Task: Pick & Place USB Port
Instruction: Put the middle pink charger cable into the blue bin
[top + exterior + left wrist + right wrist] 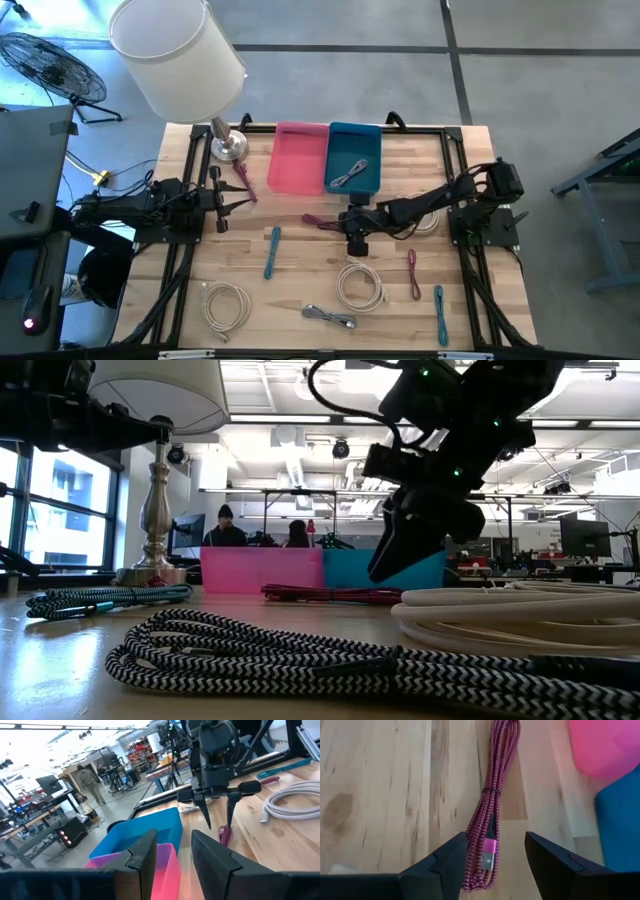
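Right gripper (490,865) with spread jaws above the magenta cable (490,805)

The jaws stand open on both sides of the bundled magenta cable, which lies flat on the wooden table (300,270), just in front of the pink bin (298,160) and the blue bin (355,150). The left gripper (172,860) waits at the table's left edge, its jaws a little apart and empty.

Magenta braided cable (487,815); pink bin (298,158); blue bin (368,142); black-white striped cable (300,655).

floor (520,90): grey concrete | fan (45,62): left | windows (60,510): left
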Controlling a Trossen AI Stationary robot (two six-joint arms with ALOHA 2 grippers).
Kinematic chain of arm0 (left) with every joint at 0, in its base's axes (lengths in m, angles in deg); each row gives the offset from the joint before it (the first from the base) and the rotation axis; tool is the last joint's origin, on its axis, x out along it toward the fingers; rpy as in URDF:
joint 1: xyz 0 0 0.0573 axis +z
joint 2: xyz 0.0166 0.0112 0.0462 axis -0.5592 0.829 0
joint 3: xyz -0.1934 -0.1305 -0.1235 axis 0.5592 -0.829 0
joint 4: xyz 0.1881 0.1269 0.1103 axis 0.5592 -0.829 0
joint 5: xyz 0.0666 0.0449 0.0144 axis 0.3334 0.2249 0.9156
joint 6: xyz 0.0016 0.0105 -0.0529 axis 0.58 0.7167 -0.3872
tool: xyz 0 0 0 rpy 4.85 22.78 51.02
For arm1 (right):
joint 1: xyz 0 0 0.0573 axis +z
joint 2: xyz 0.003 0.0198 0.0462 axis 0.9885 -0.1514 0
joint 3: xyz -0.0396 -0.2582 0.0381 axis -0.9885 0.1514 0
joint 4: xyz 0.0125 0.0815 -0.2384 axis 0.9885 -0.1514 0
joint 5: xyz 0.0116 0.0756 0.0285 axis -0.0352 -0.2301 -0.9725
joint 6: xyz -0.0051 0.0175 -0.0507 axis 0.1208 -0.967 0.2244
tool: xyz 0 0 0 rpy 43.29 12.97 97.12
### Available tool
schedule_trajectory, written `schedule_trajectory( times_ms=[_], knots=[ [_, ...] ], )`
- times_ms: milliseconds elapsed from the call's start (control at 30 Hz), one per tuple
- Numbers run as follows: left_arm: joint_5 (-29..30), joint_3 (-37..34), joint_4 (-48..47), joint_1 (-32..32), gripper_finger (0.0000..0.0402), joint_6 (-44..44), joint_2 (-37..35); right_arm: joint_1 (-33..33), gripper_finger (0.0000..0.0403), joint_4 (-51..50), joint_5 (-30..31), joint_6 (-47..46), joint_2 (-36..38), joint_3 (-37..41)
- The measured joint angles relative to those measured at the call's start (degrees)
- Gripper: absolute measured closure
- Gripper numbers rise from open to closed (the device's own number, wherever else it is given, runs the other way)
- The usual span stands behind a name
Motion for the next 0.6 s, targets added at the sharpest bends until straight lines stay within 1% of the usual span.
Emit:
schedule_trajectory(
  times_ms=[300,367,433,467,600],
  knots=[
    [0.03,0.0,0.04,-0.01,0.0279,0.0,0.0,-1.28,0.0211,-0.23,-4.6,-2.66,-2.41,0.0],
    [0.05,0.0,0.04,-0.01,0.0279,0.0,0.0,-1.56,0.0219,-1.29,-5.32,-2.58,-2.52,0.0],
    [0.05,0.0,0.07,0.0,0.0279,0.0,0.0,-1.63,0.0242,-1.99,-5.32,-2.58,-2.52,0.0],
    [0.05,0.0,0.04,-0.01,0.0279,0.0,0.0,-1.73,0.0261,-2.26,-5.28,-2.46,-2.52,0.0],
    [0.05,0.0,0.05,0.0,0.0279,-0.01,0.0,-2.21,0.0361,-2.66,-6.03,-1.77,-2.44,-0.01]
  ],
)
